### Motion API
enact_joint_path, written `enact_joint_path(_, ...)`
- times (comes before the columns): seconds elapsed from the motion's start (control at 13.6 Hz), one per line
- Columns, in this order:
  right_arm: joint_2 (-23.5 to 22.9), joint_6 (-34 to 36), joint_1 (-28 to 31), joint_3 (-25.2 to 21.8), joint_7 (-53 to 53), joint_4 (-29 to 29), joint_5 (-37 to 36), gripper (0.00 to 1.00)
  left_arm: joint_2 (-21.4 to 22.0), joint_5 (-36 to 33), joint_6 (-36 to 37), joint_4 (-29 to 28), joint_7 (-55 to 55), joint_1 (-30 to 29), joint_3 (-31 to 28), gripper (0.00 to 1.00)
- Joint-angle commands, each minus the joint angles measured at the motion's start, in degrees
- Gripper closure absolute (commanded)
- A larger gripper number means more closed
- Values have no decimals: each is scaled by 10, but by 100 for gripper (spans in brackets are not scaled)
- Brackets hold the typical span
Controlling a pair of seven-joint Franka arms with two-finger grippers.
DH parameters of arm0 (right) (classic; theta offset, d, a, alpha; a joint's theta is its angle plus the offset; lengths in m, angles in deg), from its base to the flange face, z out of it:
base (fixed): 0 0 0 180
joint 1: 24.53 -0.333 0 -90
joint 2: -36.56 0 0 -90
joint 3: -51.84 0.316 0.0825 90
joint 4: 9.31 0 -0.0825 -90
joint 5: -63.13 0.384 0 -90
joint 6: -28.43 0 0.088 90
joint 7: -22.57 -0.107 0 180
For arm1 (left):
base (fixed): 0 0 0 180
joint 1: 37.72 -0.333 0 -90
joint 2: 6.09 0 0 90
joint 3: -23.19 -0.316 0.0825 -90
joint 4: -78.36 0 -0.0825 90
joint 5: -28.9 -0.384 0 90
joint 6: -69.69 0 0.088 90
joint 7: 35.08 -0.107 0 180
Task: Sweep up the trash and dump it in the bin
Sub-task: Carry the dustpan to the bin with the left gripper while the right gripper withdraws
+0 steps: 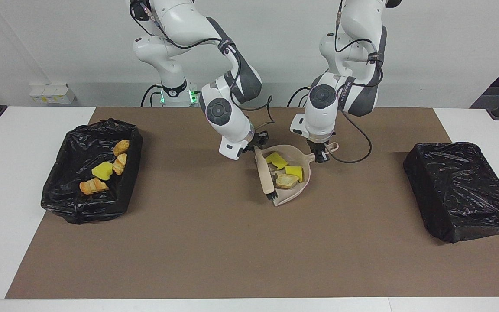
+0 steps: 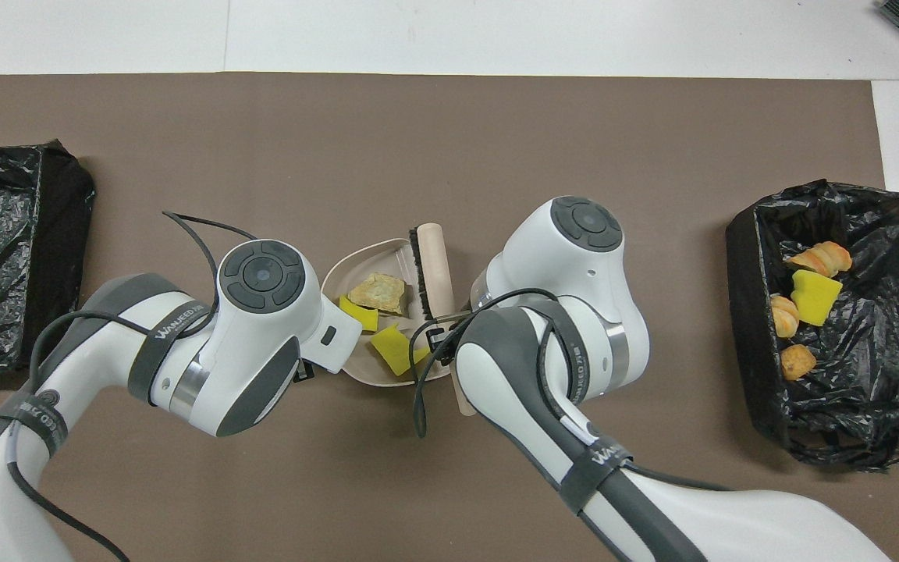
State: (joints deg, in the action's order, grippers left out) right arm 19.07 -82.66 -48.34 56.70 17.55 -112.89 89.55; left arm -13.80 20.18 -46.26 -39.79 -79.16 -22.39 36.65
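Facing view: we see the right claw (image 1: 253,146) pinching the handle of the hand brush (image 1: 265,175), whose bristles rest at the open mouth of the dustpan (image 1: 302,187); the left claw (image 1: 322,157) is pressed together on the dustpan's handle. In the pan lie two yellow sponge chunks (image 1: 277,160) and a beige lump (image 1: 287,180), all near the brush. The open bin (image 1: 54,190) at the right arm's end of the bench already holds more scraps (image 1: 94,186), while a covered bin (image 1: 461,190) sits at the left arm's end. We judge the risk lies in the lift: if the pan tips toward its open mouth once the brush leaves, the light sponge could slide back out onto the brown mat (image 1: 215,242). Overhead view: the brush (image 2: 434,269) lies along the pan's (image 2: 344,269) open edge, with one chunk (image 2: 392,349) just beside it and the other deeper in, past the lump. Drawing the brush away carelessly could drag a chunk over the lip, and the carry to the open bin (image 2: 738,250) is long, so a jolt could spill scraps.
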Motion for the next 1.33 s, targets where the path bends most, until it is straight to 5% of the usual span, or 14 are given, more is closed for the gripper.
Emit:
enact_joint_path(0.0,41,46,41,0,14,-12,-33,100,9,7,-13,-7,-55,-3,-4,100)
enact_joint_path(0.3,69,123,75,1,-28,-12,-128,100,28,7,-11,3,-131,-20,-4,100)
enact_joint_path(0.74,87,124,62,7,-136,-34,-180,100,95,10,6,27,-274,-135,-7,100)
enact_joint_path(1.25,95,127,-72,10,-261,-38,-136,100,105,32,51,88,-413,-317,-12,100)
